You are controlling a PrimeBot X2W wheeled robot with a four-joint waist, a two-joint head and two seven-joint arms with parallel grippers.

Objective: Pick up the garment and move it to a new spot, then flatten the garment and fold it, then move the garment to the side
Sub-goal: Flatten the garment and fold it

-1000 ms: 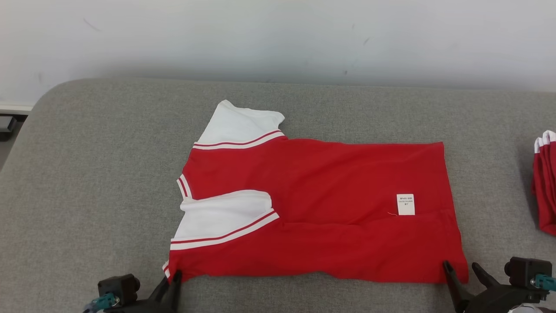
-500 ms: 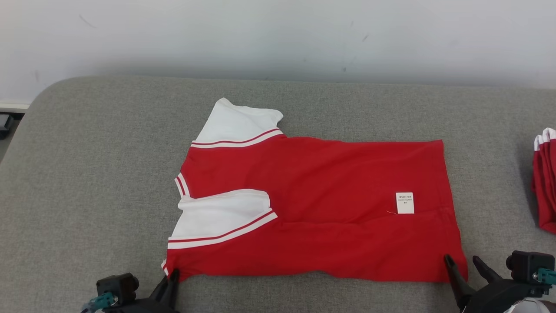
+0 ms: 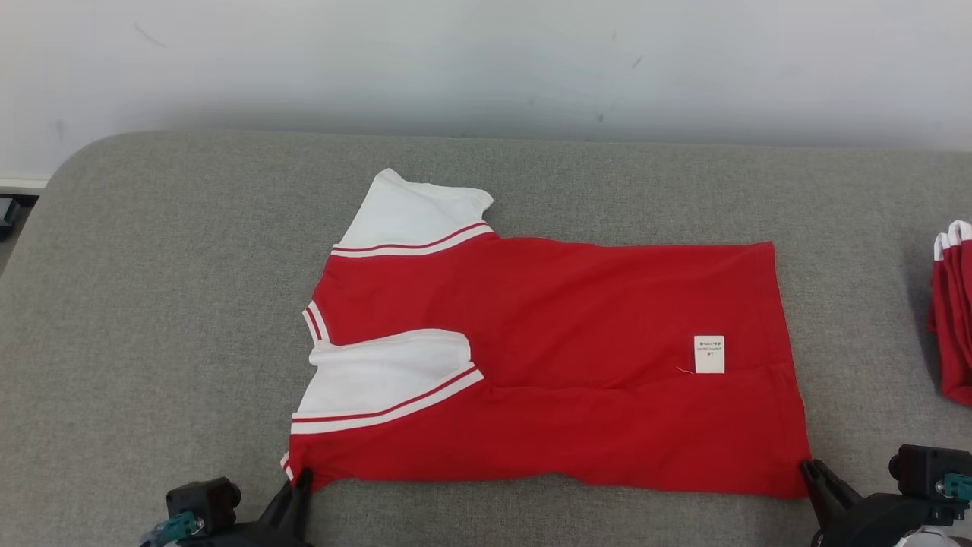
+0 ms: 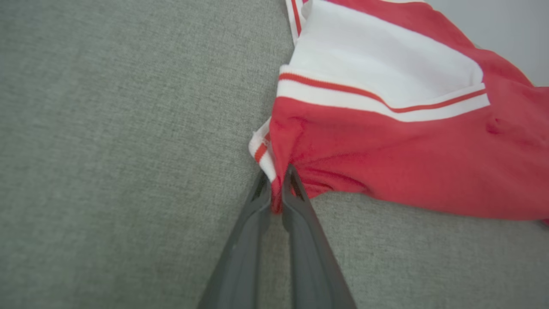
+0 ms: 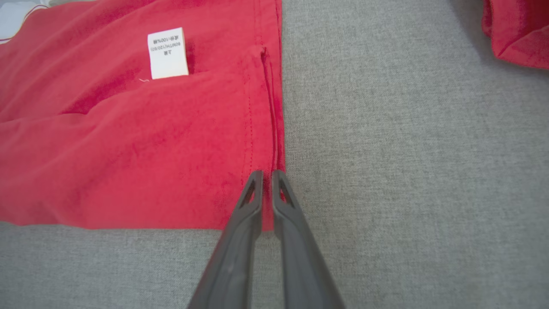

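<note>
Garment (image 3: 562, 365), a red top with white sleeves, lies flat across the middle of the head view, collar end toward the left of the frame and hem toward the right. Behind everything, a pale wall (image 3: 486, 61) with a few faint scuffs runs along the top of the frame. Under it the grey, woven-covered bench (image 3: 152, 304) takes up the rest, its rounded corner at the upper left. On the garment, one white sleeve (image 3: 418, 209) with a red stripe sticks out toward the upper left, and the other sleeve (image 3: 387, 372) is folded in over the red body at the lower left. A low crease runs across the lower half of the cloth. At the right edge of the frame, well apart from the hem, sits a pile of red cloth with white edging (image 3: 953, 319), cut off by the frame; its corner also shows at the upper right of the right wrist view (image 5: 519, 30). The left hand (image 3: 304, 479), at the lower left, has its fingers pressed together on the garment's near collar-end corner, with red cloth nipped between them in the left wrist view (image 4: 276, 174). The right hand (image 3: 809, 465), at the lower right, pinches the near hem corner, a strip of hem showing between its closed fingers (image 5: 267, 172). Smallest is a white label (image 3: 708, 354) on the red cloth near the hem. In the right wrist view (image 5: 167, 53) its small print is turned upside down: "100%" can be made out, and the rest is too fine to read.
</note>
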